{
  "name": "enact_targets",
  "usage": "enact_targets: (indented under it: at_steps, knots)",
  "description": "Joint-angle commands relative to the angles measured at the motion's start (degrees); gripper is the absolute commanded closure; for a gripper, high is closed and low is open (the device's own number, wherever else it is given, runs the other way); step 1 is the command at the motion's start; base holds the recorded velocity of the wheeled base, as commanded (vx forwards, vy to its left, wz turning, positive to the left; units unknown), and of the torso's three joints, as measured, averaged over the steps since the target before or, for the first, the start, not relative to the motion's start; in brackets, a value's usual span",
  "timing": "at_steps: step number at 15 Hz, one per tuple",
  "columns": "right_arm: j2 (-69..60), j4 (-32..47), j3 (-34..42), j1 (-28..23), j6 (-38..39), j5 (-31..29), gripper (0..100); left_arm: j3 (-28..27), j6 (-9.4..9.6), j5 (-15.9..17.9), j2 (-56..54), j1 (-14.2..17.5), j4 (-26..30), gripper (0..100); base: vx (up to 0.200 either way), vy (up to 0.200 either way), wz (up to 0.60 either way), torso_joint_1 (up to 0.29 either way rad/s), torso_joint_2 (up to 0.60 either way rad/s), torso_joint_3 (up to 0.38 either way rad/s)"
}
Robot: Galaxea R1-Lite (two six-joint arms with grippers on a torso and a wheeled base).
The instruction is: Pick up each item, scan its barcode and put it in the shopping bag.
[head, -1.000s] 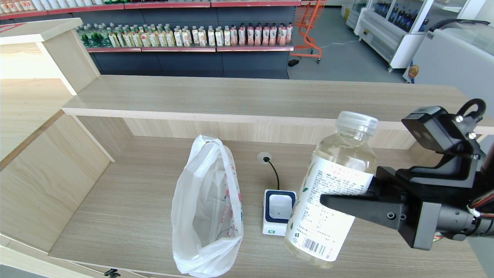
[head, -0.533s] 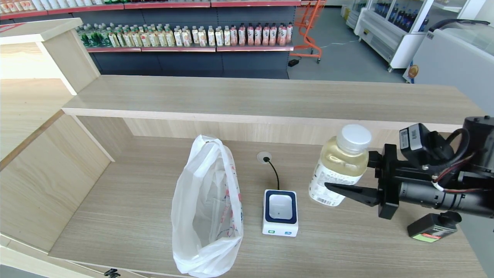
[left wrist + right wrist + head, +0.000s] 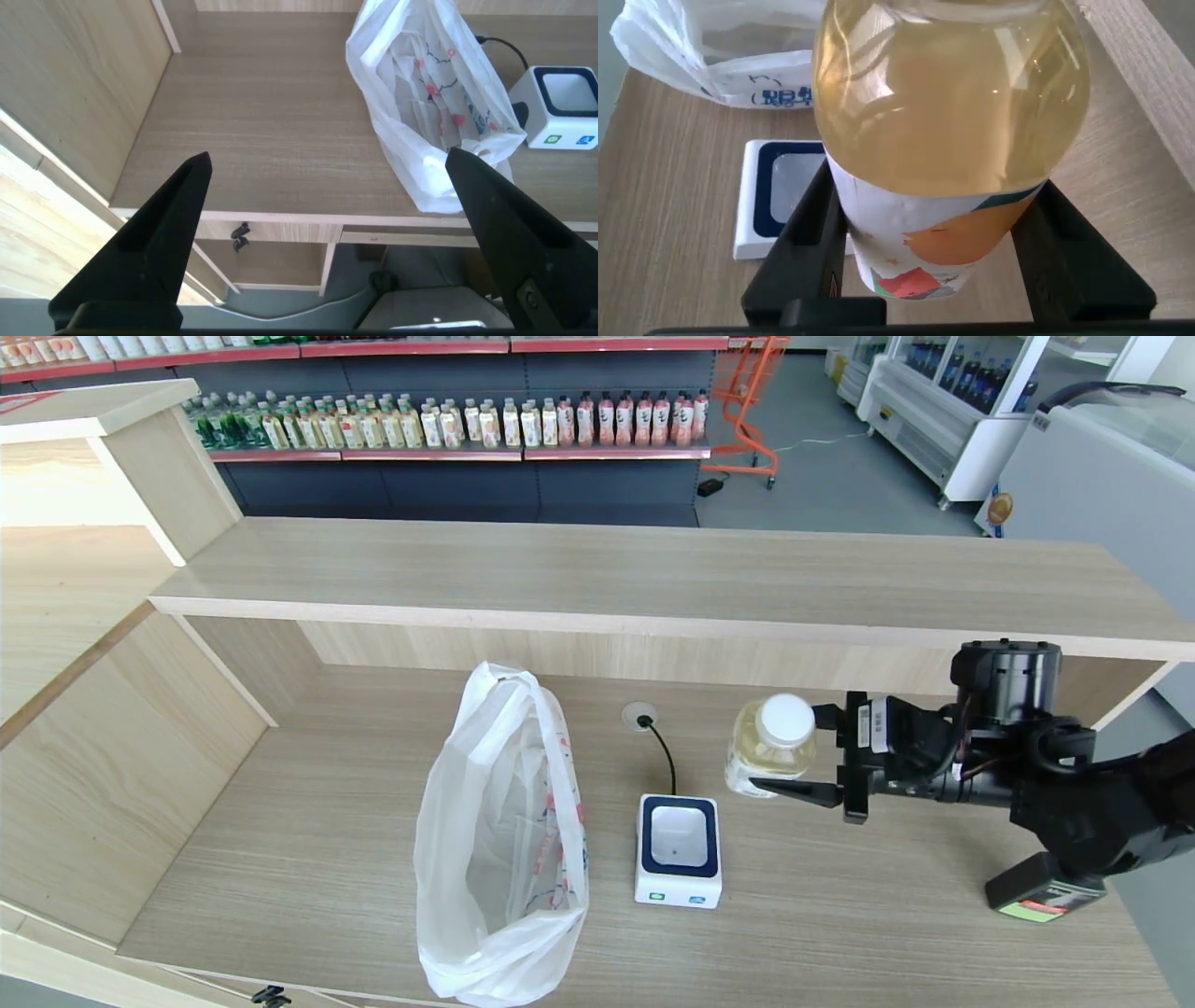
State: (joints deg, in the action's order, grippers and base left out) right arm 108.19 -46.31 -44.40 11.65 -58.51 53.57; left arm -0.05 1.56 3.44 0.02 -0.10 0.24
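Bottle [image 3: 782, 723] lowered near scanner [image 3: 679, 847], upright, cap up; right pincer [image 3: 773, 758] clamped round it.

The pale wood-grain worktop [image 3: 308, 859] carries a white thin-plastic shopping bag [image 3: 504, 859] standing open. Just beside it is a white square barcode scanner [image 3: 679, 849] with a dark-blue top. The scanner's black cable [image 3: 665, 751] runs to a round grommet [image 3: 639, 716]. A small black box [image 3: 1041, 891] lies near the right edge.

**Plastic and Wood Grain at the Counter**

The bottle [image 3: 767, 753] was clear, glossy plastic with a smooth printed label. The shopping bag [image 3: 504, 845] was thin, crinkled, translucent white plastic. The counter [image 3: 308, 840] showed matt, pale wood grain. The scanner [image 3: 679, 887] had a smooth white plastic shell. The right gripper [image 3: 789, 754] looked matt black.
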Motion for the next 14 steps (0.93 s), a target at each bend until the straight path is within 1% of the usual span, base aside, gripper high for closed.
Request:
enact_targets:
  at_steps: [1,4,9,12,14]
  knots:
    - [7.3,-0.09,-3.15,0.3,-1.87,1.37,100,0.05,0.02,-0.01,-0.02,0.01,0.02,0,0.0,0.0,0.0,0.0,0.0,0.0]
    - [11.43,-0.8,-5.79,1.79,-2.74,2.86,100,-0.04,0.02,-0.01,-0.02,0.01,0.02,0,0.0,0.0,0.0,0.0,0.0,0.0]
    - [16.26,-0.97,-12.03,6.28,-3.18,4.44,100,0.05,0.02,-0.01,-0.02,0.01,0.02,0,0.0,0.0,0.0,0.0,0.0,0.0]
    - [18.63,-4.14,-11.94,6.45,-4.15,6.9,100,-0.04,0.02,-0.01,-0.02,0.01,0.02,0,0.0,0.0,0.0,0.0,0.0,0.0]
    - [19.95,-5.81,-12.03,6.63,-6.26,8.31,100,-0.04,0.02,-0.01,-0.02,0.01,0.02,0,0.0,0.0,0.0,0.0,0.0,0.0]
